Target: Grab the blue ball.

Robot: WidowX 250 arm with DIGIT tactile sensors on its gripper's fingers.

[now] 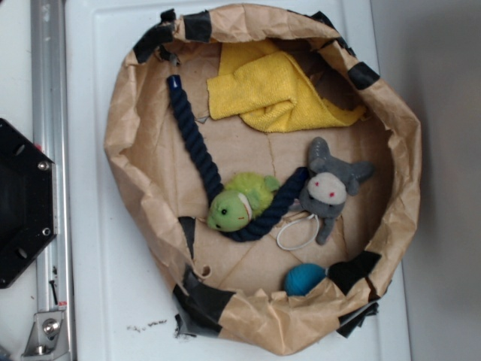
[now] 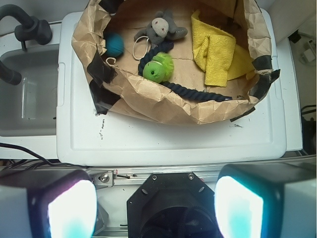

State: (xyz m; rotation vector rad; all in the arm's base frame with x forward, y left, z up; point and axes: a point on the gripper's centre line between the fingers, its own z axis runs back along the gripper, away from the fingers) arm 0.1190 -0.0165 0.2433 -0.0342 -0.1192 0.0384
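The blue ball (image 1: 304, 278) is small, round and teal. It lies inside the brown paper bag (image 1: 128, 162), against the bag's near wall, beside black tape. In the wrist view the ball (image 2: 115, 44) sits at the bag's far left. My gripper (image 2: 156, 210) is open, with its two bright fingers (image 2: 72, 210) wide apart at the bottom of the wrist view. It hangs above the black robot base, well short of the bag, and holds nothing. The gripper does not show in the exterior view.
In the bag lie a dark navy rope (image 1: 197, 154), a green plush (image 1: 239, 201), a grey plush (image 1: 329, 188) with a white loop, and a yellow cloth (image 1: 270, 90). The bag stands on a white lid (image 2: 173, 141). The black base (image 1: 22, 203) and metal rail (image 1: 49, 150) are at the left.
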